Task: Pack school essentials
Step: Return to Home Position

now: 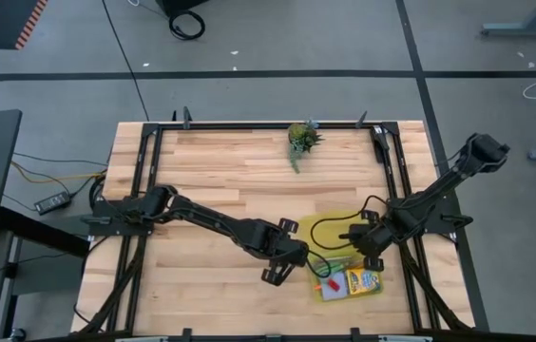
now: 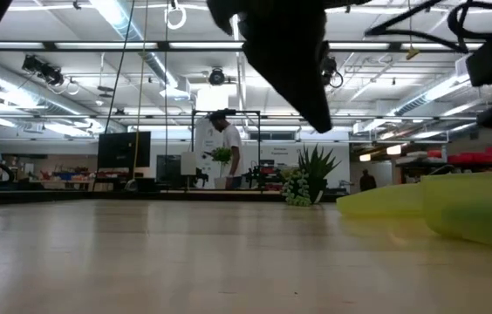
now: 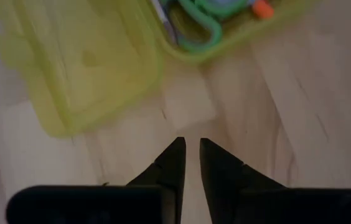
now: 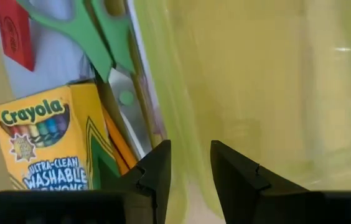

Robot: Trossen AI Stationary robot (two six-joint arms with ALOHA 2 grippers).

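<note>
A translucent yellow case (image 1: 349, 258) lies open near the table's near right, its lid (image 1: 336, 226) flat on the wood on the far side. Inside are a crayon box (image 4: 45, 146), green-handled scissors (image 4: 88, 31), a red eraser (image 4: 14, 31), a light-blue pad (image 4: 54, 65) and an orange pencil (image 4: 121, 144). My right gripper (image 4: 189, 158) is slightly open, above the case's wall where the lid joins. My left gripper (image 3: 191, 148) is slightly open and closing above bare wood, just left of the case. The pinkish pen I cannot make out. My right gripper comes from above, with the case's wall at the lid joint (image 4: 177, 127) running below its fingers. Whether the fingers touch that wall I cannot tell. The case and the lid both lie on the table.
A small green potted plant (image 1: 300, 139) stands near the table's far edge, also in the low view (image 2: 303, 187). A black cable (image 1: 330, 231) loops over the lid. Black frame rails (image 1: 144, 161) run along the table's sides. People stand in the room beyond.
</note>
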